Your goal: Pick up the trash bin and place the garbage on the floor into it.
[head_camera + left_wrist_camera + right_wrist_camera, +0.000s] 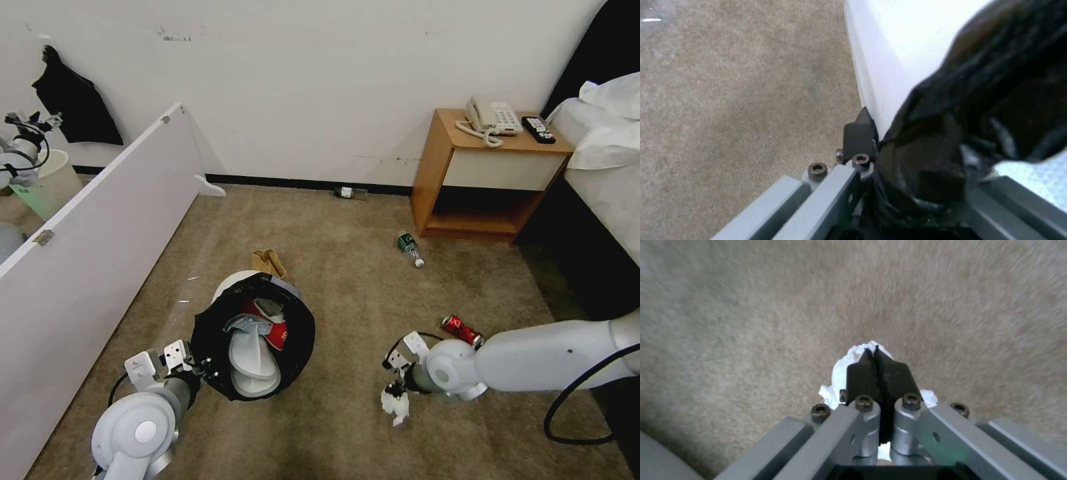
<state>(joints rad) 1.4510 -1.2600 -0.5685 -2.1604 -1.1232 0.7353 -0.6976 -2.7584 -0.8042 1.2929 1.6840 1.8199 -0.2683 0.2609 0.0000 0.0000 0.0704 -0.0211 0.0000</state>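
Right now my left gripper [195, 365] is clamped on the bag-covered rim of the trash bin [257, 337], tipping its mouth up and toward my right side so I can drop things in; white slippers [248, 360] and a red packet [272, 328] already lie inside. My right gripper [395, 389], low over the floor [347, 267], is pressed together on a white tissue [839, 373]. A red can [461, 328] and two bottles remain on the carpet.

Glossy black bag [303, 333], short-pile carpet [347, 280]
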